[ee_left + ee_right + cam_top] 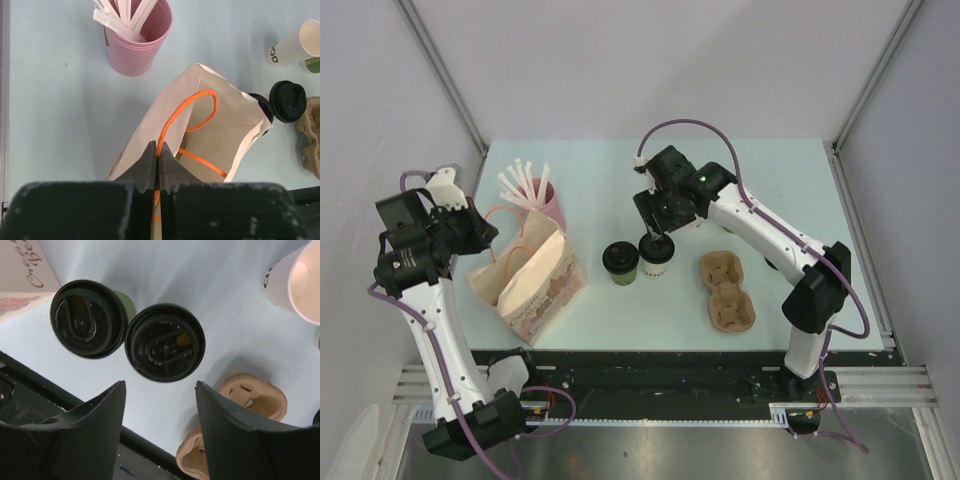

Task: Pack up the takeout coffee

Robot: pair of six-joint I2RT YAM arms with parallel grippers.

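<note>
right wrist view: my right gripper has its jaws spread apart, gripping nothing. the white paper cup with a round black lid sits just beyond the gap, and the dark green lidded paper cup is just beside it, to the left. left wrist view: my left gripper is pinched tight on the orange cord handle of the pale paper bag.

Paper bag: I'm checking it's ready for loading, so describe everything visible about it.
The paper bag is light brown paper with printed sides and two orange cord handles. Its mouth gapes open, nothing visible inside. It sits on the table, left side, near the pink cup. The left end effector, shut, pinches one handle.
</note>
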